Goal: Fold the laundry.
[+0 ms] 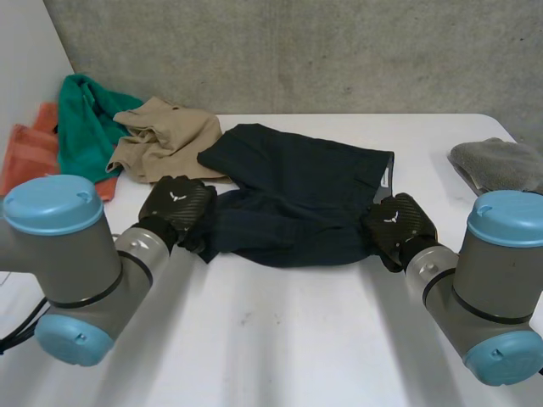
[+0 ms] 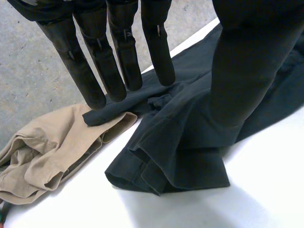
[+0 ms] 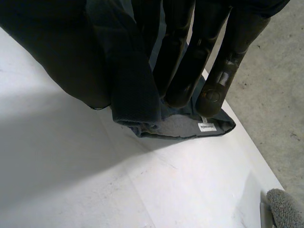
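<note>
Navy shorts (image 1: 297,191): centre of frame in the head view, rumpled and loosely spread on the white tabletop (image 1: 280,339). The waistband end lies toward the right of frame, the leg hem toward the left.

Right hand (image 1: 399,222): at the waistband edge. In its wrist view a fold of the cloth rises between the thumb and the fingers (image 3: 190,61), pinched. A white label (image 3: 207,127) lies just past the fingertips, inside the waistband.

Left hand (image 1: 176,206): at the leg-hem edge, centre left. In its wrist view the fingers (image 2: 114,66) are straight and the thumb stands apart, all over the cloth with nothing gripped.

Step in hand (judgement): secure both ends before flattening. The left needs a pinch on the doubled hem under its palm, taking all layers. Then hold both ends level and taut so the crease runs straight.

Risk: a strip of the shorts overlaps the tan garment (image 1: 165,140) at the left fingertips, so avoid catching it.

Further out: green cloth (image 1: 85,119) and orange cloth (image 1: 30,148) upper left; grey towel (image 1: 496,164) at the right edge.
</note>
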